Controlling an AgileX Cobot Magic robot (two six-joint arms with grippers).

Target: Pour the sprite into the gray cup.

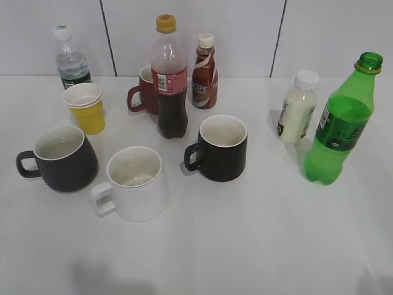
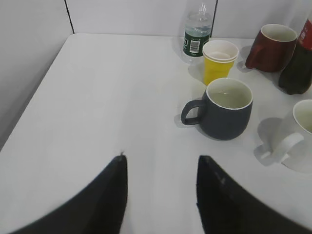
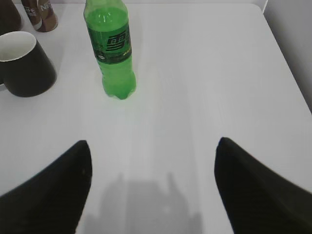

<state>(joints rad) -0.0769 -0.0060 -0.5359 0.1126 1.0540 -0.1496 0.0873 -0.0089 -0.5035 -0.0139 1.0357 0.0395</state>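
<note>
The sprite (image 1: 341,123) is a tall green bottle with a green cap, standing upright at the right of the table. It also shows in the right wrist view (image 3: 111,48), ahead and left of my open, empty right gripper (image 3: 153,151). The gray cup (image 1: 61,158) is a wide dark mug with a white inside, standing at the left with its handle to the left. In the left wrist view the gray cup (image 2: 225,111) stands ahead and right of my open, empty left gripper (image 2: 162,163). Neither gripper shows in the exterior view.
A white mug (image 1: 136,183), a black mug (image 1: 221,147), a cola bottle (image 1: 169,77), a red mug (image 1: 144,91), a coffee bottle (image 1: 204,72), a yellow cup (image 1: 86,107), a water bottle (image 1: 70,58) and a milky bottle (image 1: 298,107) stand about. A wall rises behind.
</note>
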